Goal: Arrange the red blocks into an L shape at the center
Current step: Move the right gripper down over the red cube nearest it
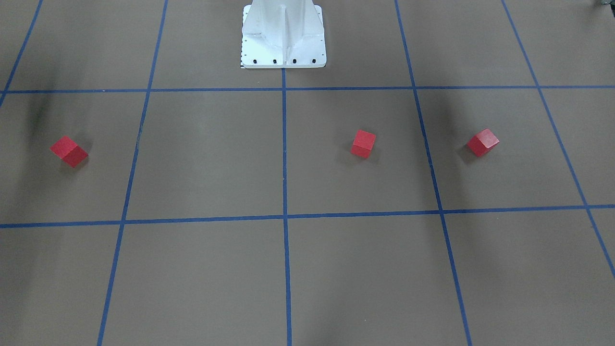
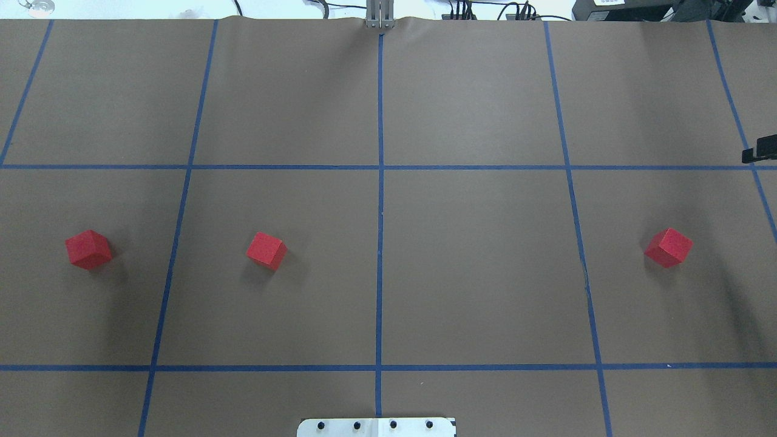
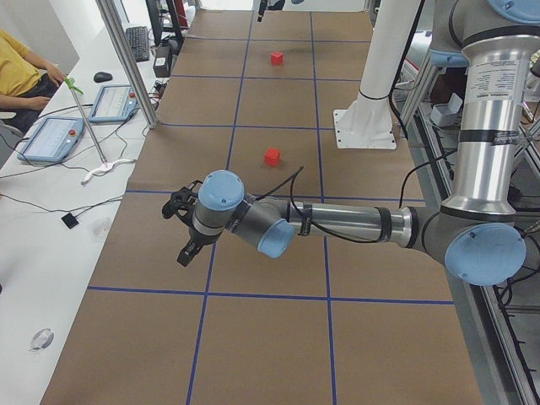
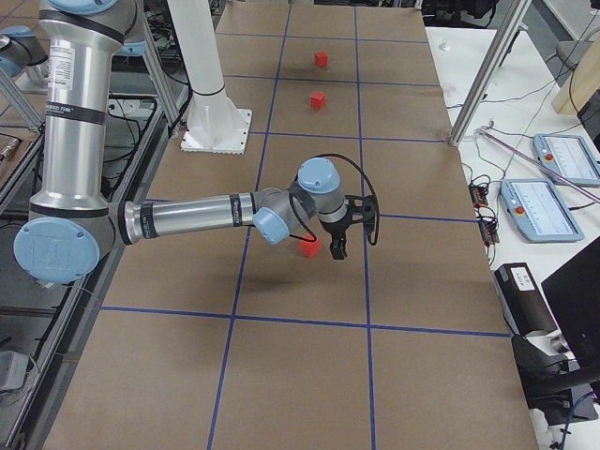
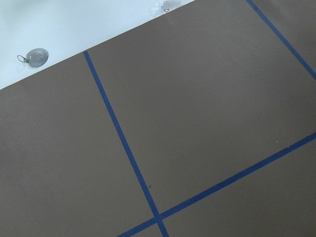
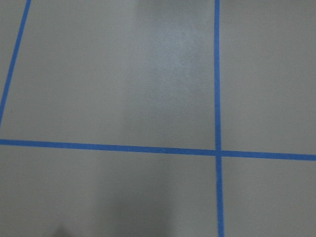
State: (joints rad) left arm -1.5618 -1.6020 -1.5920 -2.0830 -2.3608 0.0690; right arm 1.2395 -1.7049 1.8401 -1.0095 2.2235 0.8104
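Nothing of the L is built yet. The three blocks lie in a loose row across the counter [image 2: 485, 291], well apart from one another, each turned at its own angle. The outer left block [image 2: 88, 249] sits across a tape line [image 2: 176, 243] from the inner left block [image 2: 266, 250]. That inner block is the nearest of the three to the center [image 2: 380, 255], but it is not at it. The right block [image 2: 668, 247] lies far out on the other side. No two blocks touch, and none rests at the center.

All three blocks rest on the counter, so neither hand holds one. The left hand [image 3: 180, 229] hangs over the counter on the robot's left side. The right hand [image 4: 352, 234] hangs just beside the right block, seemingly above it. Both hands show only in the side views, and their fingers are apart. The wrist views show only brown counter and tape, and in the left one also the white surface beyond with small things on it.

By my judgement the whole job is left. Each block has to be carried to the center. Two must be set touching in a line and the third set against the side of an end one. As the blocks lie skewed, their faces will also need squaring so that they meet flush.
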